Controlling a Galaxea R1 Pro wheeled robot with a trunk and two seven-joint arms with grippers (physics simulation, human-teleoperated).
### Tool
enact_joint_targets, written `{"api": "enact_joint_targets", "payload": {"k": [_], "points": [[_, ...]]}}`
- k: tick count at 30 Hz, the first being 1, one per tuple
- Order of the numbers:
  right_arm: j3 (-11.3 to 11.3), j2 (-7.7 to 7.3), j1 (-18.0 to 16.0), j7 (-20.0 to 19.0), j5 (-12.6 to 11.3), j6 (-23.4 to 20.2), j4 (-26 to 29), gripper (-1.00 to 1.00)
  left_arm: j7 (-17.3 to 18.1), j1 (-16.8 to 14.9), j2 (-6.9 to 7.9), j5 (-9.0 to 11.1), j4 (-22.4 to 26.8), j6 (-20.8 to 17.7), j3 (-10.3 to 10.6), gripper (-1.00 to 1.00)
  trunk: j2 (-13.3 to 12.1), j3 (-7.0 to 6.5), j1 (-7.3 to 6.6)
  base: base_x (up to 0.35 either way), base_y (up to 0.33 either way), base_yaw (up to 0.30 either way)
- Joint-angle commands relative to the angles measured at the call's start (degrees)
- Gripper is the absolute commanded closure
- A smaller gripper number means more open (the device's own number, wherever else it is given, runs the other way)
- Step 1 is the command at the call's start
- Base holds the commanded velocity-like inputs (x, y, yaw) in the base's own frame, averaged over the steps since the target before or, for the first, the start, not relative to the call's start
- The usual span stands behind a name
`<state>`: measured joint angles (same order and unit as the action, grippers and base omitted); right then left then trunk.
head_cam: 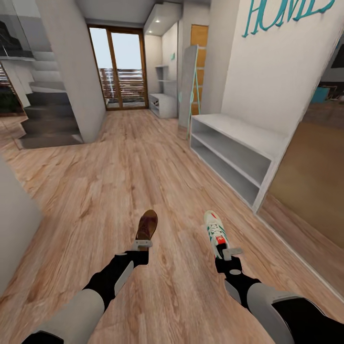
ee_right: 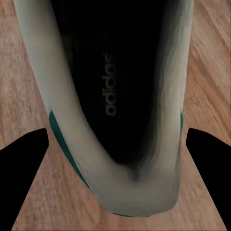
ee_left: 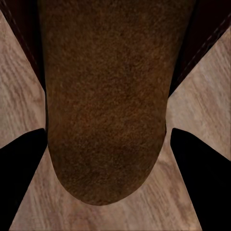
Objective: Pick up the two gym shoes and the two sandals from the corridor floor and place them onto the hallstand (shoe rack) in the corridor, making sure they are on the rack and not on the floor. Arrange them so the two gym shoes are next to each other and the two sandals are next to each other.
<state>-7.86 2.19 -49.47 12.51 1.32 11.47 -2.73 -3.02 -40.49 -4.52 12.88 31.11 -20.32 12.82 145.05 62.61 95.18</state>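
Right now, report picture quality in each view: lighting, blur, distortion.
Head view: even light, wide-angle bending, white bench lines slanted, bright door. Left wrist view: sandal close and grainy, soft. Right wrist view: gym shoe interior dark, insole lettering readable, edges blurred.

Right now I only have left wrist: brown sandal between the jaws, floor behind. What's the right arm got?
Observer: Right jaws are shut on one gym shoe at its heel end, toe pointing ahead.
Operator: Rack anywhere?
Observer: A white two-shelf bench stands against the right wall ahead, with no upper shelf.
Operator: Another one?
Observer: Yes, a low white unit with shelves above it, at the corridor's far end by the glass door.
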Motion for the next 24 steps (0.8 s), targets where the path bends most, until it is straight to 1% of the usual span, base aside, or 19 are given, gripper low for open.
{"api": "enact_joint_targets", "payload": {"k": [1, 12, 22, 24], "points": [[-0.39, 0.03, -0.10, 0.33, 0.18, 0.31, -0.26, 1.00, -0.30, -0.03, 0.04, 0.57, 0.09, -0.25, 0.28, 1.00, 0.02, 0.05, 0.02, 0.350, 0.000, 0.102], [-0.40, 0.02, -0.10, 0.33, 0.18, 0.31, -0.26, 1.00, -0.32, -0.03, 0.04, 0.57, 0.09, -0.25, 0.28, 1.00, 0.02, 0.05, 0.02, 0.350, 0.002, 0.184], [-0.41, 0.04, -0.10, 0.33, 0.18, 0.31, -0.26, 1.00, -0.32, -0.03, 0.04, 0.57, 0.07, -0.25, 0.28, 1.00, 0.02, 0.05, 0.02, 0.350, 0.076, 0.252], [-0.41, 0.03, -0.10, 0.33, 0.18, 0.31, -0.26, 1.00, -0.32, -0.03, 0.04, 0.57, 0.07, -0.25, 0.28, 1.00, 0.02, 0.05, 0.02, 0.350, 0.088, 0.141]]}}
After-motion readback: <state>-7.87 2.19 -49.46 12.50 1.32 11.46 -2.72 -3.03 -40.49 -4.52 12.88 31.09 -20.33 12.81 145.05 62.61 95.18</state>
